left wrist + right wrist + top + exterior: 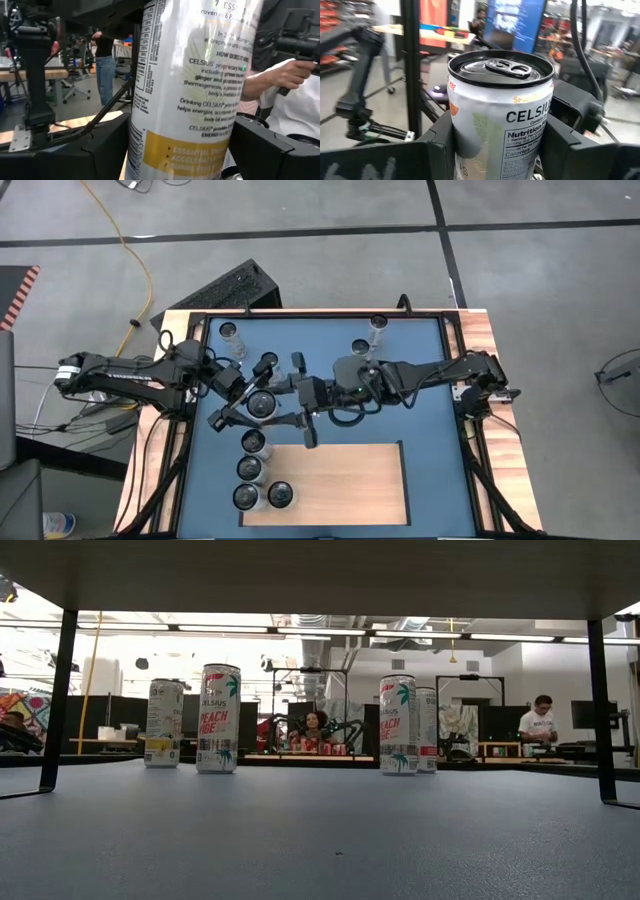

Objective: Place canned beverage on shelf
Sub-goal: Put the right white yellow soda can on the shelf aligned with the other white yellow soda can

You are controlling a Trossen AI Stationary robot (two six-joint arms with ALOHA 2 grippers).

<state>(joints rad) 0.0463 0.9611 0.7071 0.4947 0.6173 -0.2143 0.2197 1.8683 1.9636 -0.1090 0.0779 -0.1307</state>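
Observation:
A white Celsius can (262,405) with a yellow band stands upright above the blue surface, just beyond the far left corner of the pale wooden shelf (350,480). My left gripper (248,402) reaches it from the left and my right gripper (276,402) from the right. Only the right is shut on this same can. The left wrist view shows the can's lower body (190,100). The right wrist view shows its top (500,67). The can and both grippers are out of the low view. My left gripper has the can's lower body (150,150), at the yellow band, loose between its two open fingers. It comes level from the table's left. The can stands upright between the fingers. Its bottom is out of view. My right gripper pinches the can's upper body just under the rim (465,125) between its two fingers. It comes about level from the table's right. The can is upright, its closed top up.
Several cans stand along the shelf's left edge (249,468). Several more stand on the blue surface at the far side (378,323), and show in the low view (218,718). The shelf's right part is bare. People show in the room beyond the table.

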